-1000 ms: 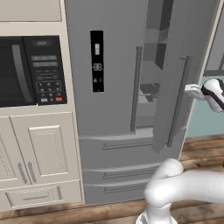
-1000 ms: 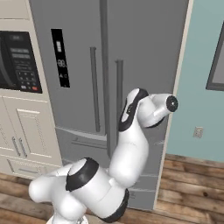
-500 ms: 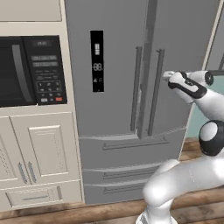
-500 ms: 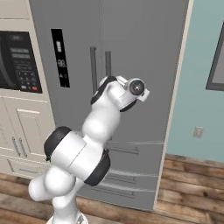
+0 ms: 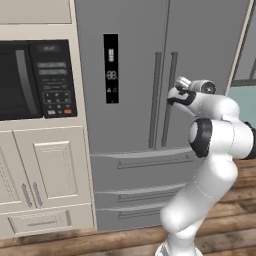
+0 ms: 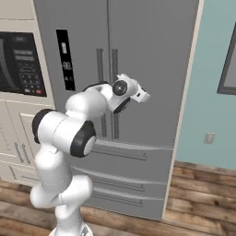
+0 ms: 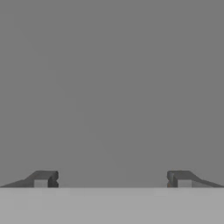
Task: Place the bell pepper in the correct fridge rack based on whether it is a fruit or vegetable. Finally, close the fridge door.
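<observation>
Bell pepper: place not to be told from these views. Fridge [image 5: 130, 75] with both upper doors shut flush, two vertical handles [image 5: 156, 100] side by side at the centre seam, and a dark display panel [image 5: 111, 67] set in the left door. Below the doors, three closed drawers [image 5: 140, 165] with horizontal pulls.

Gripper [image 7: 111, 179]: spread wide, fingertips [image 7: 41, 178] far apart at the lower edge of the hand view, with nothing between them; facing a plain grey surface at close range. In the left base view, hand raised to mid-door height, just beside the right handle, near the centre seam; contact with the handle not to be told. In the right base view, arm folded in front of the fridge, wrist level with the lower half of the handles.

Left of the fridge, a black microwave [image 5: 30, 80] built into cream cabinets [image 5: 47, 172]. Right of the fridge, a teal wall [image 6: 207, 92] with a small outlet [image 6: 209, 138], above a wooden floor [image 6: 198, 193].
</observation>
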